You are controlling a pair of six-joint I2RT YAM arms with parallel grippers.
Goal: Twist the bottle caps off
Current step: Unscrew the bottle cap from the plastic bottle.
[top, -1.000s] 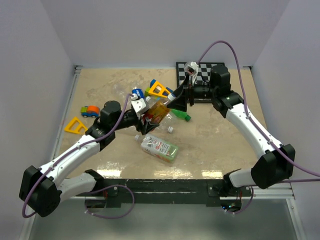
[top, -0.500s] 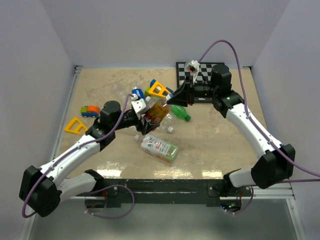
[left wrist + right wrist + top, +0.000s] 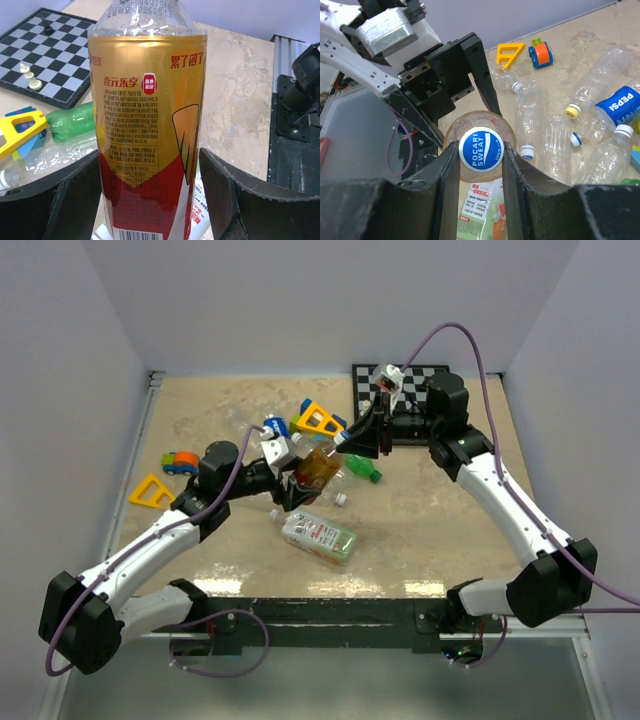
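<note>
Beige marbled tabletop [image 3: 430,530], pale walls on three sides.

- Left gripper [image 3: 295,480]: mostly open, fingers [image 3: 75,200] pressed to both sides of the amber bottle [image 3: 150,100] over its gold-and-red label. It holds the bottle raised off the table.
- Right gripper [image 3: 352,440]: nearly closed, jaws pinching the blue cap [image 3: 481,147] from both sides. The cap sits on the neck of that amber bottle; whether it is loosened, cannot tell.
- White cap [image 3: 341,499] on a clear bottle lying on the table just right of the held bottle.
- Labelled bottle [image 3: 320,535] lies on its side nearer the arm bases; green bottle [image 3: 365,472] lies beyond it.
- Right wrist view: clear bottles in a heap, one with a yellow cap [image 3: 573,110].
- Chessboard [image 3: 405,385] at the far right.
</note>
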